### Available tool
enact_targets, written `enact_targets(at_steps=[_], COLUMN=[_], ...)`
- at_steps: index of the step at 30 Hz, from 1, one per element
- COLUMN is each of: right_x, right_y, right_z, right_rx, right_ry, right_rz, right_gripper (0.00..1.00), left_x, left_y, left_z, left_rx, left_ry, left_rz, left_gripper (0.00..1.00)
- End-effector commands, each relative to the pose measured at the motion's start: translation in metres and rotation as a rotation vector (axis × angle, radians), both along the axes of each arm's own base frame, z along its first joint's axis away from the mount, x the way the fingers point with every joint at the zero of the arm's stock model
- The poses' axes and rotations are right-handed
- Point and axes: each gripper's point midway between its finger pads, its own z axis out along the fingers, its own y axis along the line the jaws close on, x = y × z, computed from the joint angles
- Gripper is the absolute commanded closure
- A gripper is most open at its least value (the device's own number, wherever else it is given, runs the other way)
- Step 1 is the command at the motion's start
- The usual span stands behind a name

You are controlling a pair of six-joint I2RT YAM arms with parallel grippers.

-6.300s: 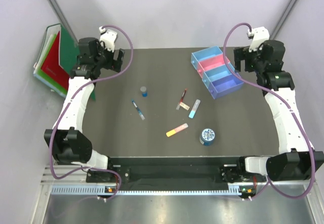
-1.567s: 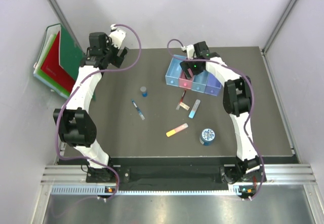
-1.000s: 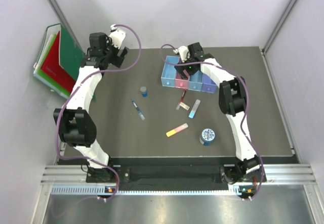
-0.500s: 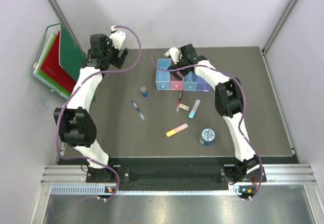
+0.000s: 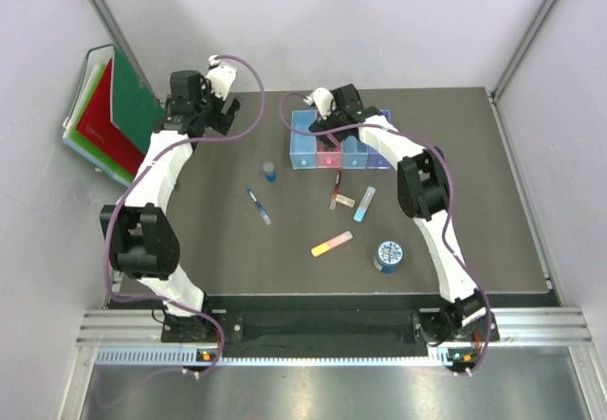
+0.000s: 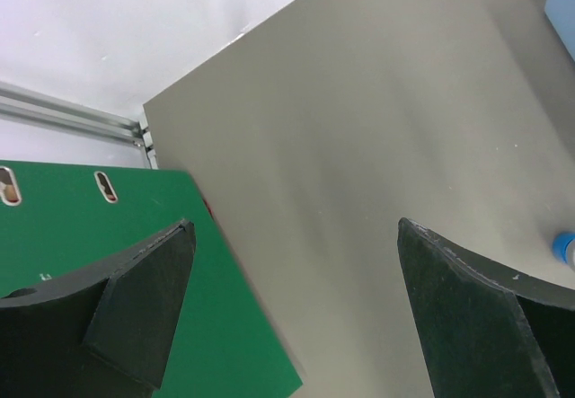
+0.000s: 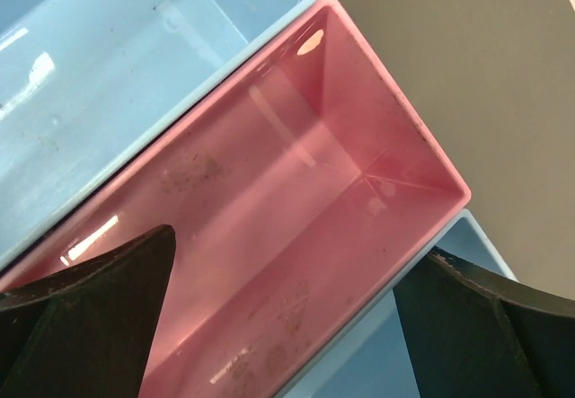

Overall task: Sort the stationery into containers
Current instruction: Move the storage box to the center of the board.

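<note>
We see a dark grey table. The see-through bins are a light blue bin, a pink bin, a blue bin and a violet-blue bin. We see a yellow and pink stick, a light blue stick, a blue tin with white marks, and a blue bottle with a grey cap. The folders are green and red. The arms are white with black joints.

Table: dark grey, matte top. Walls: pale lilac, on the left, far and right sides. Aluminium posts: far corners. Folders: green and red, far left. Metal rail: near edge.
</note>
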Motion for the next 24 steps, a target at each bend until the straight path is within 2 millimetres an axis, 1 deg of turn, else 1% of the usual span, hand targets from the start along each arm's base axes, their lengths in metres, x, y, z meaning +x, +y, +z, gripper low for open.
enact_targets(at_steps=[1, 5, 6, 7, 8, 13, 17, 20, 21, 22, 23, 24], right_x=[0.002, -0.009, -0.011, -0.016, -0.018, -0.023, -0.026, -0.032, -0.034, -0.038, -0.041, -0.044], right_y=[0.028, 0.036, 0.037, 0.039, 0.041, 0.045, 0.045, 0.042, 0.042, 0.039, 0.039, 0.038], right_z=[0.026, 0.027, 0.031, 0.028, 0.028, 0.027, 0.030, 0.028, 0.032, 0.028, 0.031, 0.030], right_rx=[0.070, 0.084, 0.096, 0.096, 0.101, 0.127, 0.136, 0.141, 0.149, 0.143, 0.146, 0.142], right_ry=[-0.047, -0.018, -0.015, -0.003, 0.003, 0.022, 0.034, 0.061, 0.064, 0.078, 0.081, 0.087], right_rz=[-0.012, -0.021, -0.027, -0.026, -0.025, -0.047, -0.067, -0.087, -0.093, -0.097, -0.099, -0.100], right_gripper=[0.00, 0.00, 0.00, 0.00, 0.00, 0.01, 0.01, 0.01, 0.01, 0.02, 0.02, 0.02], left_x=[-0.001, -0.001, -0.002, -0.001, -0.001, 0.001, 0.003, 0.004, 0.003, 0.003, 0.003, 0.003], left_y=[-0.003, -0.002, -0.002, -0.001, -0.002, -0.001, -0.003, -0.001, -0.002, -0.002, -0.002, -0.001], left_z=[0.039, 0.038, 0.039, 0.039, 0.040, 0.041, 0.041, 0.043, 0.042, 0.043, 0.044, 0.043], left_rx=[-0.015, -0.007, -0.008, -0.007, -0.007, -0.012, -0.013, -0.011, -0.012, -0.012, -0.009, -0.009], left_ry=[-0.122, -0.120, -0.122, -0.122, -0.123, -0.125, -0.123, -0.128, -0.125, -0.126, -0.127, -0.125], left_rz=[-0.015, -0.020, -0.020, -0.021, -0.024, -0.025, -0.032, -0.029, -0.032, -0.032, -0.033, -0.032], left_gripper=[0.01, 0.01, 0.01, 0.01, 0.01, 0.01, 0.01, 0.01, 0.01, 0.01, 0.01, 0.01])
